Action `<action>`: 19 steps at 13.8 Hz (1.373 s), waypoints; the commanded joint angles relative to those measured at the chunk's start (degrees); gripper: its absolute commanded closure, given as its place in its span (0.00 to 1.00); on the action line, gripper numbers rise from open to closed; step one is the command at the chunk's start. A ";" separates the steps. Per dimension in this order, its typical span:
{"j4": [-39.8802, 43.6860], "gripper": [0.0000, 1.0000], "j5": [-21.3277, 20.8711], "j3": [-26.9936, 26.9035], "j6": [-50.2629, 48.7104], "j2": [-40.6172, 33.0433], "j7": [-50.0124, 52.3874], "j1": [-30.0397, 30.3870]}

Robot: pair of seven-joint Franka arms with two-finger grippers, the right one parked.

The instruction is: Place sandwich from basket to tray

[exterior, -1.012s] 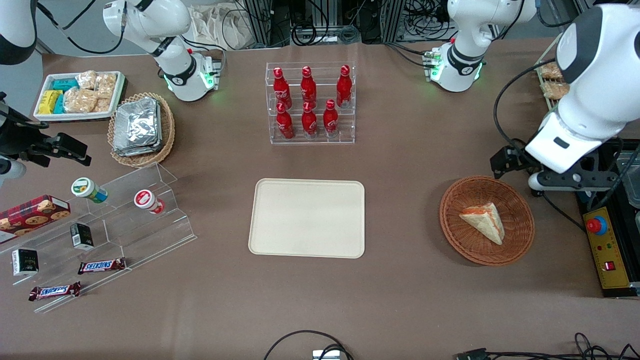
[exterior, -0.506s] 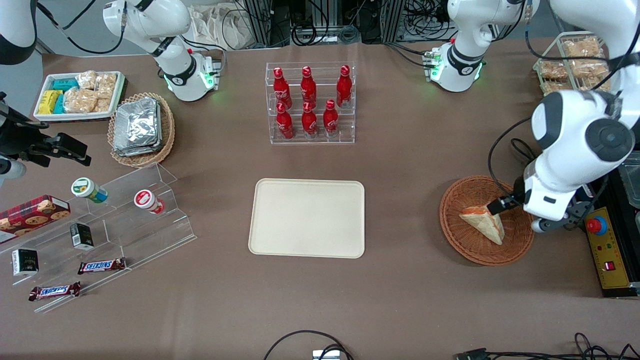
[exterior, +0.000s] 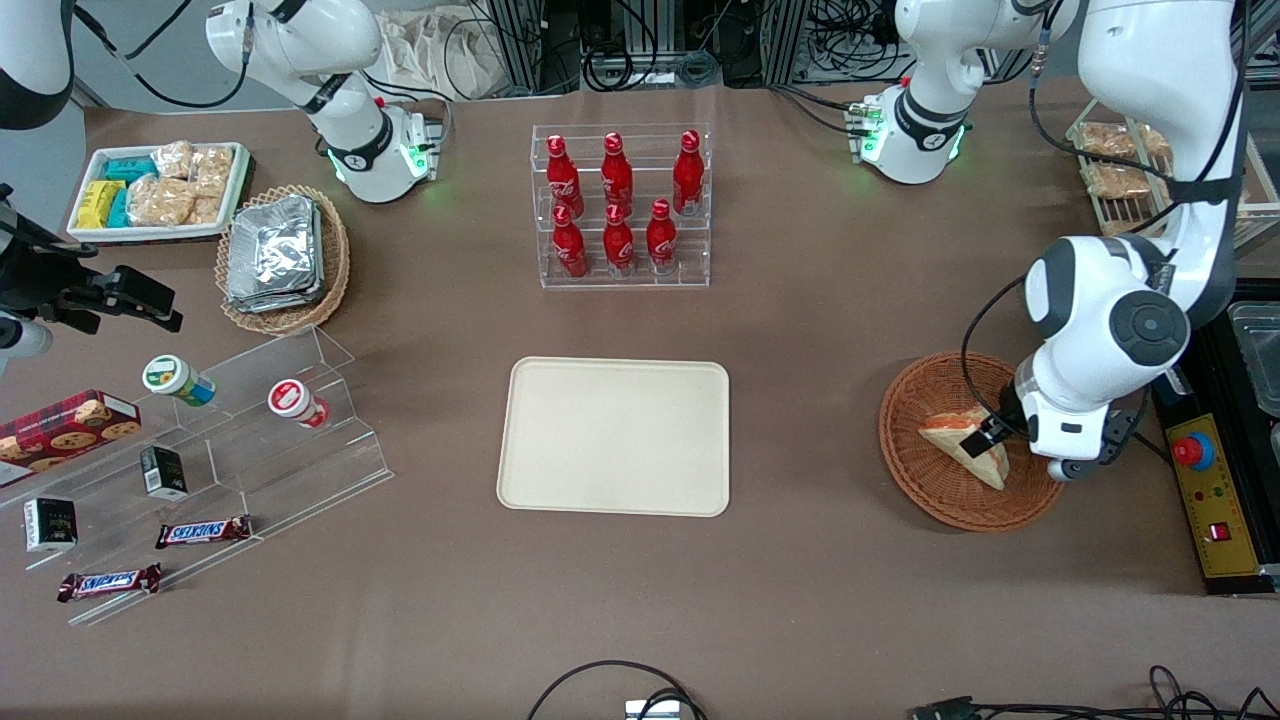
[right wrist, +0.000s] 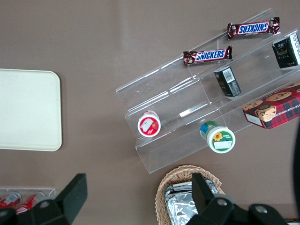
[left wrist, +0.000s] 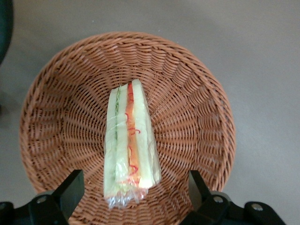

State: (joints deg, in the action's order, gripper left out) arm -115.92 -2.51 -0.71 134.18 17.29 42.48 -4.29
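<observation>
The sandwich [exterior: 966, 444] lies in the round reddish-brown basket [exterior: 921, 478], toward the working arm's end of the tabletop [exterior: 820, 330]; it is a three-cornered wedge of pale bread, with one point aimed toward the tray. In the left wrist view the sandwich [left wrist: 129, 143] shows its cut edge; you can see stripes of pale bread, a thin green line, and an orange-red layer with little red curls (all wrapped in clear film that bunches up at one end). It rests near the middle of the basket [left wrist: 197, 93], on the woven bottom.

The gripper [exterior: 990, 432] hangs right over the sandwich, still above the basket's rim; its jaws are spread wide apart, one dark finger [left wrist: 70, 187] on each side of the wedge, and they do not touch it. The gripper [left wrist: 133, 190] is lined up with the wrapped end of the sandwich.

The tray [exterior: 614, 436] is a big flat cream one with round corners; it sits on the tabletop well apart from the basket, toward the middle. A clear rack of red bottles [exterior: 620, 205] stands farther from the front camera than the tray.
</observation>
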 commanded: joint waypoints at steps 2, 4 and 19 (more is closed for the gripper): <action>-2.91 0.02 -0.21 0.10 4.77 1.25 3.22 -0.01; -3.09 0.10 0.22 0.10 5.48 2.30 3.22 -0.10; 24.46 1.00 -0.13 0.53 -33.06 -4.99 -36.04 -4.92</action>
State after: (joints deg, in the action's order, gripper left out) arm -100.86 -2.57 -0.25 108.41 10.91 11.84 -6.33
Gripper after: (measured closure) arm 0.837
